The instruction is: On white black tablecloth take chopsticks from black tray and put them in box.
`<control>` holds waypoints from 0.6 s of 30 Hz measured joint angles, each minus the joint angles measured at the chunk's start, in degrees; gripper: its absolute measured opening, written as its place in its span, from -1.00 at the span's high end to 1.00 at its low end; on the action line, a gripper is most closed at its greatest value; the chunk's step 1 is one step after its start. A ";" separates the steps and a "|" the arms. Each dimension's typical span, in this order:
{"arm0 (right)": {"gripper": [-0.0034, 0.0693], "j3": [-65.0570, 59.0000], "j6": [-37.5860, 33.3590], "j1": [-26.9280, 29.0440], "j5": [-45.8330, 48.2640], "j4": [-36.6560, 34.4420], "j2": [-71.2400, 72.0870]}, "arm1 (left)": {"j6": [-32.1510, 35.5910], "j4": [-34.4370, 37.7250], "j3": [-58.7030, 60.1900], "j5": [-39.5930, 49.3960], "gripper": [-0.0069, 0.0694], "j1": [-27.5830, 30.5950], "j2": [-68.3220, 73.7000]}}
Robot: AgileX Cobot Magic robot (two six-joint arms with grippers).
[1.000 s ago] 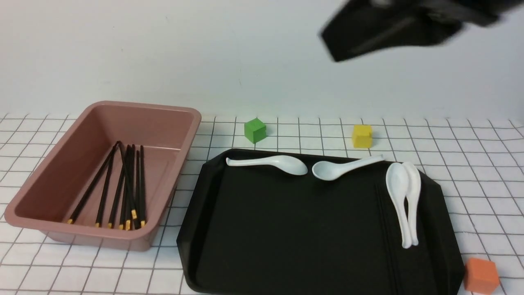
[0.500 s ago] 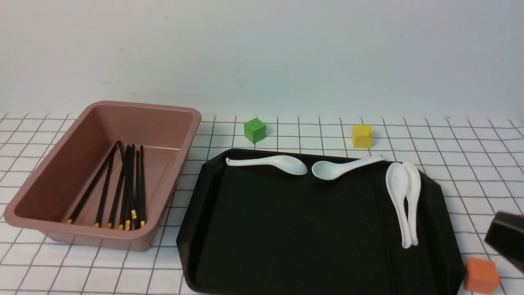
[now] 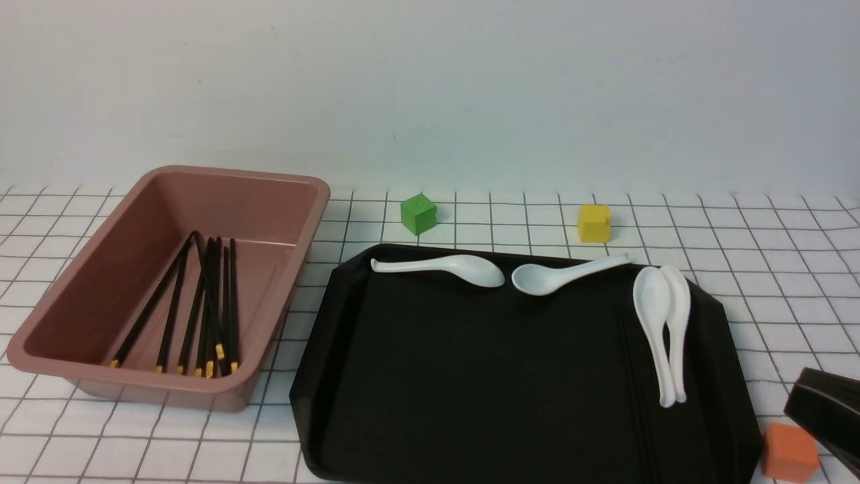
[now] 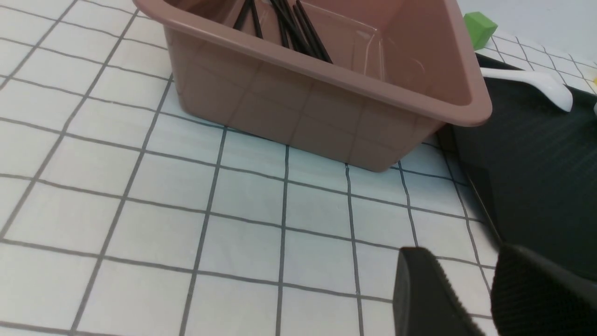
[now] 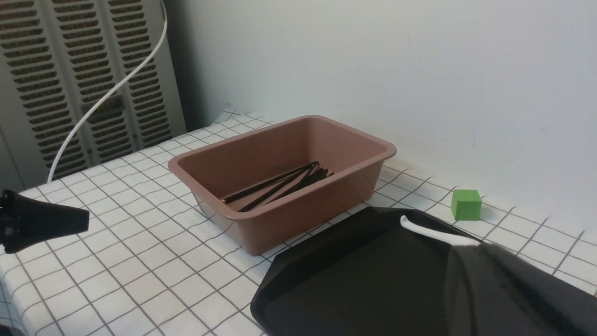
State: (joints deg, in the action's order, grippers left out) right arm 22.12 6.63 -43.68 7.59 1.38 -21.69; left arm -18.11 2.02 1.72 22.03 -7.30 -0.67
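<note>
Left gripper (image 4: 459, 252): jaws slightly parted, empty; right gripper (image 5: 475, 249): jaws shut, empty; chopsticks (image 3: 233, 302) in box (image 3: 289, 282), tray (image 3: 484, 376)

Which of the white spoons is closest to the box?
The spoon at the tray's far left, its bowl pointing right; the other three lie farther right.

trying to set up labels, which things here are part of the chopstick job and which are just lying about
Part of the job:
- thin black chopsticks with gold bands
- glossy black rectangular tray
- deep pinkish-brown plastic box
- white black-gridded tablecloth

Just lying about:
- white ceramic spoons
- green cube
- yellow cube
- orange cube
</note>
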 joint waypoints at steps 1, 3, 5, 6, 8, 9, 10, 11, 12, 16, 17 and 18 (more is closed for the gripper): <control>0.89 0.00 0.00 0.00 0.00 0.00 0.00 | 0.00 0.00 0.00 0.00 0.19 0.00 0.00; 0.89 0.00 0.00 0.00 0.00 0.21 0.00 | 0.00 0.00 0.00 0.00 0.19 0.00 0.00; 0.88 0.00 0.00 0.00 -0.16 0.21 0.00 | 0.00 0.00 0.00 0.00 0.19 0.00 0.00; 0.88 0.00 0.00 0.00 -0.20 0.21 0.00 | 0.00 0.00 0.00 0.00 0.19 0.00 0.00; 0.88 0.00 0.00 0.00 -0.20 0.21 0.00 | 0.00 0.00 0.00 0.00 0.19 0.00 0.00; 0.87 0.00 0.00 0.00 -0.20 0.21 0.00 | 0.00 0.00 0.00 0.00 0.19 0.00 0.00; 0.87 0.00 0.00 0.00 -0.20 0.21 0.00 | 0.00 0.00 0.00 0.00 0.19 0.00 0.00; 0.87 0.00 0.00 0.00 -0.20 0.21 0.00 | 0.00 0.00 0.00 0.00 0.19 0.00 0.00; 0.87 0.00 0.00 0.00 -0.20 0.21 0.00 | 0.00 0.00 0.00 0.00 0.19 0.00 0.00; 0.85 -0.31 0.00 0.00 -0.40 0.21 0.00 | 0.00 0.00 0.00 0.00 0.19 0.00 0.00; 0.85 -0.73 -0.05 0.00 -0.44 0.21 0.00 | 0.00 0.00 0.00 0.00 0.19 0.00 0.00; 0.84 -1.10 -0.05 0.00 -0.60 0.21 0.18 | 0.00 0.00 0.00 0.00 0.19 0.00 0.00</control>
State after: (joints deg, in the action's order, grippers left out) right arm 21.02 6.58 -43.68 7.00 1.59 -21.51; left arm -18.11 2.02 1.72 22.03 -7.30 -0.67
